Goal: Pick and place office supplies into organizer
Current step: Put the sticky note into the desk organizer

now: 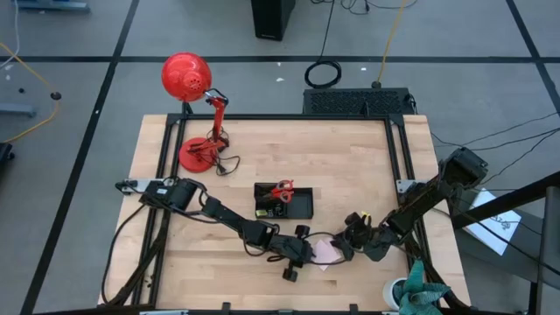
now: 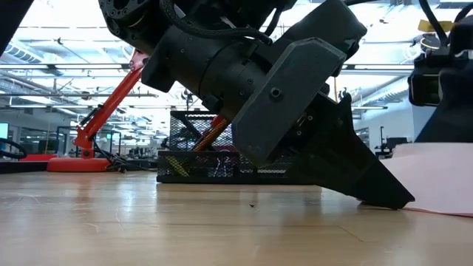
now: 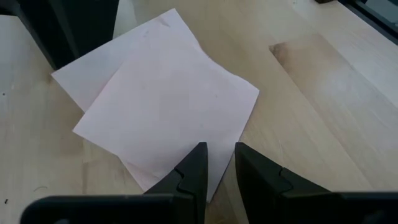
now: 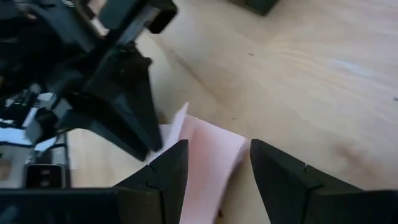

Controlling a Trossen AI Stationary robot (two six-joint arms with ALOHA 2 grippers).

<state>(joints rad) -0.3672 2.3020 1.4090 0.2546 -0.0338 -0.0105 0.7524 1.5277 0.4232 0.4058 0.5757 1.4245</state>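
Organizer [image 1: 299, 204] holding red-handled scissors [image 1: 281, 190], sticky-note pad [image 1: 327, 251] outside on table [image 1: 350, 157]

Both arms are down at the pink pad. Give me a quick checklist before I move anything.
1. Pad flat on the table: not ok; in the right wrist view one edge curls up between the right pincer's fingers.
2. Left pincer at the pad: ok; tips at its edge, a narrow gap between them.
3. Right pincer at the pad: ok; fingers straddle the raised edge with the pad between them.
4. Firm grip by either pincer: not ok; both are part open.
5. Arms apart: not ok; the pincers nearly meet over the pad.
6. Organizer has room: ok; scissors and small items share one end, the rest looks free.
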